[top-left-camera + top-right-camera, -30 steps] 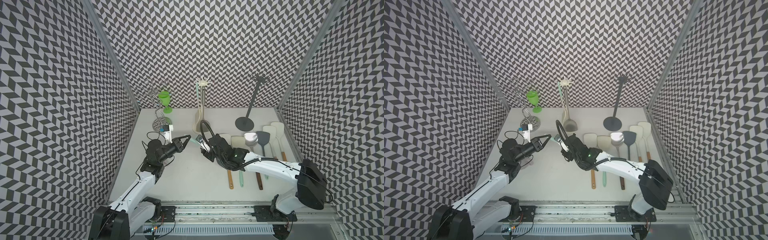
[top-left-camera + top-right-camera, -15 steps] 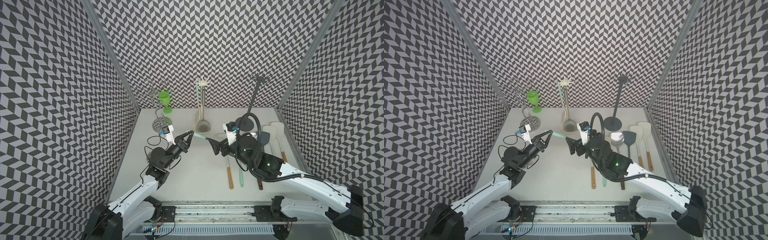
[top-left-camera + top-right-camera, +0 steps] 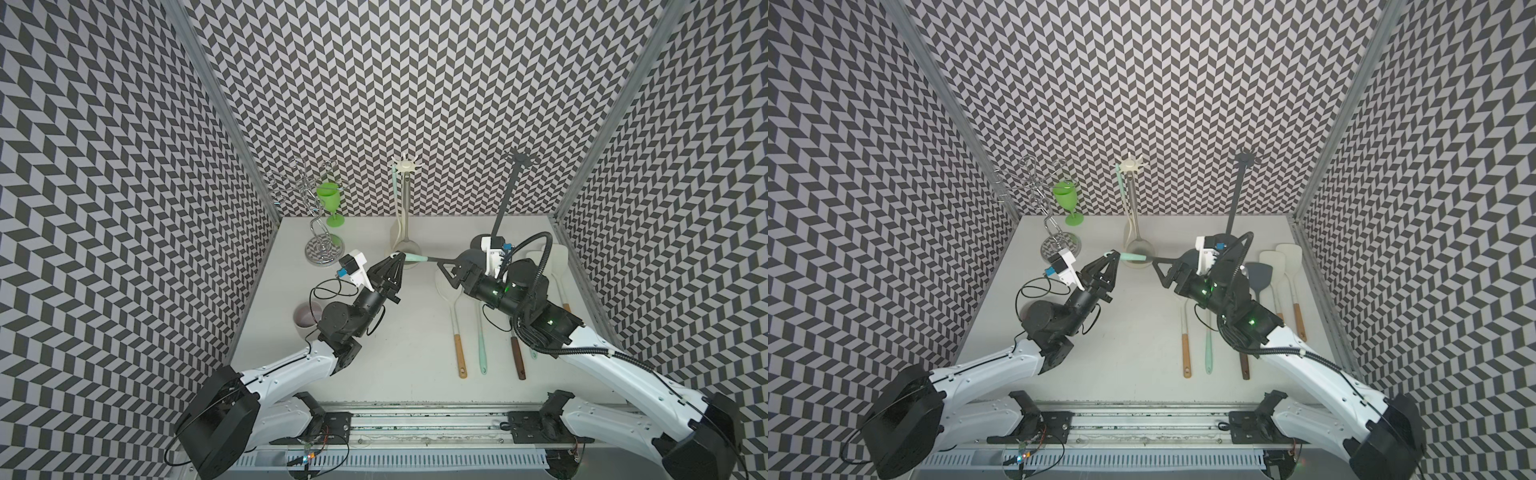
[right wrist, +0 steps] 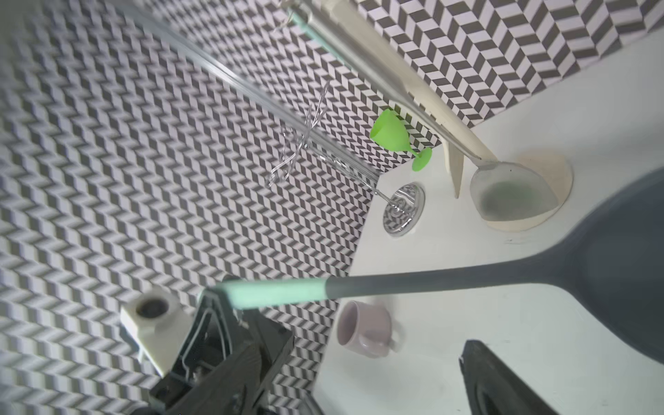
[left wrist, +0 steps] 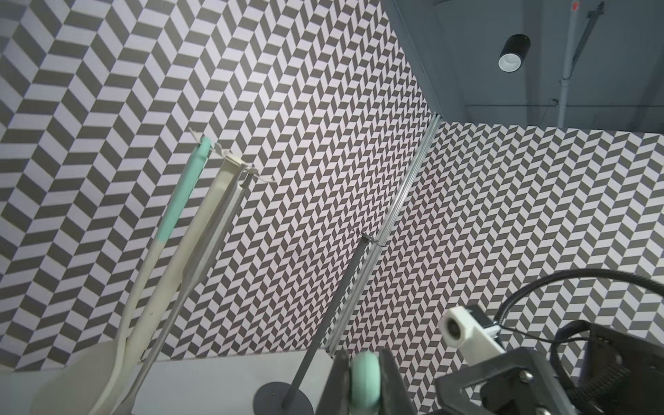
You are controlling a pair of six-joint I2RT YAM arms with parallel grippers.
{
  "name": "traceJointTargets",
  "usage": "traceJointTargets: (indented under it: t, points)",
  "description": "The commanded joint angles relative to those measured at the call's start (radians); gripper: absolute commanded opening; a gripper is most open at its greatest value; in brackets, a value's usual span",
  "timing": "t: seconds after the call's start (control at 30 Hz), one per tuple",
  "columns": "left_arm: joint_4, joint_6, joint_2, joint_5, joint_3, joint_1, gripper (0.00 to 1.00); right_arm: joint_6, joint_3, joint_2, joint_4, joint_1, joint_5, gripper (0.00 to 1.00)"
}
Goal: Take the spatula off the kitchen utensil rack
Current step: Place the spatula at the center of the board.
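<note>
We see the spatula (image 3: 415, 258) off the rack (image 3: 405, 199), level above the table (image 3: 407, 332) before its base, long axis running across: mint handle end pinched tight in our left claw (image 3: 400, 258), grey blade towards our right claw (image 3: 442, 270), gaping, holding nothing.

right gripper (image 3: 444, 272) drawn back rightward, jaws spread, spatula (image 3: 415, 258) apparently left with left gripper (image 3: 400, 257)

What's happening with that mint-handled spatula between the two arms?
The left claw is shut on the mint handle of the grey-headed spatula, holding it in the air above the white table, off the cream utensil rack. The right claw is open beside its grey head, not gripping. A ladle and another mint-handled utensil hang there.
</note>
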Motion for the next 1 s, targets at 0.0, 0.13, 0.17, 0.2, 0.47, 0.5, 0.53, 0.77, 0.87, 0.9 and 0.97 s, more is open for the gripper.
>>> traceJointTargets:
  t: [0.0, 0.13, 0.17, 0.2, 0.47, 0.5, 0.53, 0.77, 0.87, 0.9, 0.97]
  points:
    - [0.132, 0.133, 0.008, -0.076, 0.016, -0.043, 0.00, 0.349, -0.060, -0.006, 0.245, -0.044, -0.185, 0.85]
    - [0.167, 0.186, 0.037, -0.086, 0.008, -0.080, 0.00, 0.472, -0.097, 0.026, 0.410, -0.064, -0.217, 0.84]
    - [0.177, 0.196, 0.044, -0.088, 0.007, -0.086, 0.00, 0.499, -0.095, 0.035, 0.437, -0.064, -0.223, 0.84]
    - [0.186, 0.200, 0.050, -0.088, 0.006, -0.091, 0.00, 0.521, -0.091, 0.046, 0.452, -0.064, -0.229, 0.84]
    - [0.227, 0.203, 0.074, -0.080, -0.009, -0.111, 0.00, 0.650, -0.072, 0.115, 0.497, -0.066, -0.261, 0.63]
    - [0.231, 0.201, 0.078, -0.078, -0.013, -0.113, 0.00, 0.652, -0.069, 0.121, 0.496, -0.066, -0.260, 0.62]
    - [0.235, 0.200, 0.080, -0.075, -0.012, -0.114, 0.00, 0.657, -0.067, 0.126, 0.495, -0.065, -0.260, 0.61]
    - [0.253, 0.187, 0.092, -0.065, -0.030, -0.123, 0.00, 0.694, -0.051, 0.170, 0.507, -0.070, -0.261, 0.44]
    - [0.262, 0.174, 0.096, -0.068, -0.039, -0.126, 0.00, 0.702, -0.038, 0.189, 0.517, -0.074, -0.268, 0.30]
    - [0.264, 0.172, 0.097, -0.065, -0.043, -0.128, 0.00, 0.703, -0.033, 0.193, 0.520, -0.076, -0.271, 0.25]
    - [0.265, 0.167, 0.098, -0.066, -0.049, -0.134, 0.00, 0.703, -0.023, 0.200, 0.521, -0.079, -0.274, 0.18]
